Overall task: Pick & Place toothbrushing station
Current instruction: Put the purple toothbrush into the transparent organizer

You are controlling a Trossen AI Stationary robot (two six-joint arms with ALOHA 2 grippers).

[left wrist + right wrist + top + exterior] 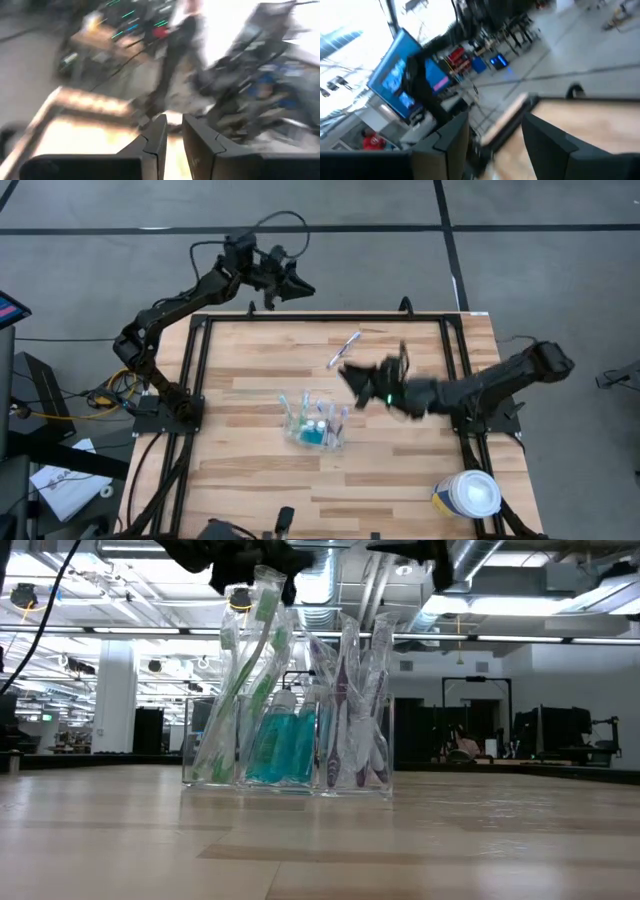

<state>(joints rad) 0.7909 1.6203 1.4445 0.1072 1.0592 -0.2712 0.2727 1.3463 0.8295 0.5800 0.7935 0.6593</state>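
The right gripper (352, 376) hangs above the tabletop (400, 480) with its fingers (451, 145) parted and nothing between them, just beside the toothbrushing station (315, 423) on its right-arm side. The left gripper (290, 285) is raised past the tabletop's far edge, its fingers (157, 142) nearly together and empty. The station stands upright mid-table, holding toothbrushes (245, 680). A loose toothbrush (343, 349) lies beyond it; a white-lidded tub (467, 494) sits at the near right corner.

The station (316, 423) is a little clear plastic holder standing upright around the middle of the desk (240, 470), stuffed with wrapped toothbrushes and something teal in the centre.
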